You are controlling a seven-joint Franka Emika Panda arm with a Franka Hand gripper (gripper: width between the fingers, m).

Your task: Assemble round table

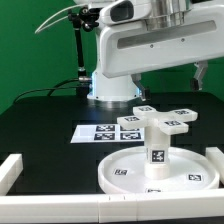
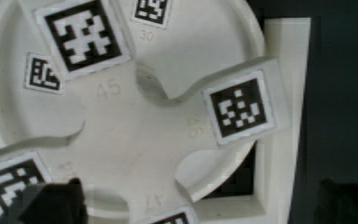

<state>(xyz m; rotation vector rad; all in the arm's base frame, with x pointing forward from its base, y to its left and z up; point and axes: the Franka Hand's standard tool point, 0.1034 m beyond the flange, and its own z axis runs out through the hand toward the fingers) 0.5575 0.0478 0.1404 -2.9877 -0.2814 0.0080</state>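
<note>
Round disc [image 1: 158, 173] lying flat near the front of the black table [image 1: 45, 135], rim up, close against the white border block [image 1: 214, 160] at the exterior view's right. Short thick leg [image 1: 157, 146] standing upright at the disc's centre, tag facing the camera. Cross-shaped base [image 1: 160, 119] seated level on top of the leg, tags visible on its arms. Marker board [image 1: 103, 131] flat on the table behind the disc, toward the exterior view's left. Arm held high above the assembly, clear of it. In the wrist view, cross-shaped base [image 2: 149, 95] seen from above with the disc's rim beneath it. Gripper [image 2: 202, 203] with dark fingertips [image 2: 48, 203] spread apart, holding nothing, above the assembly's edge.
</note>
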